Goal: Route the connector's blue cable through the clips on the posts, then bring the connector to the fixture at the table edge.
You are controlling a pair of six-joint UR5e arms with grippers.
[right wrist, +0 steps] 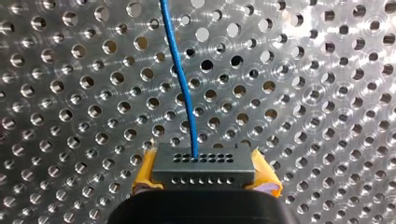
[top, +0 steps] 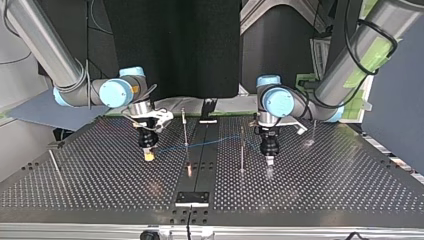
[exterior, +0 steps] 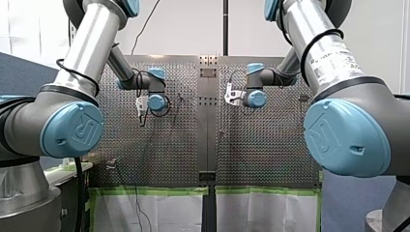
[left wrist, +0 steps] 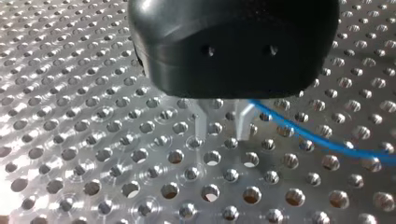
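Observation:
My right gripper (right wrist: 205, 183) is shut on the black connector (right wrist: 204, 163), clamped between its yellow pads (right wrist: 144, 175). The blue cable (right wrist: 184, 84) leaves the connector and runs ahead over the perforated plate. In the top view that gripper (top: 147, 154) hangs at the left. From it the cable (top: 215, 141) stretches past a thin post (top: 185, 127) and a second post (top: 242, 150) towards my left gripper (top: 270, 160). The left gripper's (left wrist: 219, 137) metal fingers (left wrist: 200, 126) stand apart just above the plate with nothing between them. The cable (left wrist: 317, 140) passes beside one finger.
A black fixture plate (top: 192, 196) lies at the near edge of the table in the top view, on the dark centre strip. A short copper-tipped post (top: 190, 170) stands ahead of it. More thin posts stand at the far left (top: 52, 160) and right (top: 313, 132).

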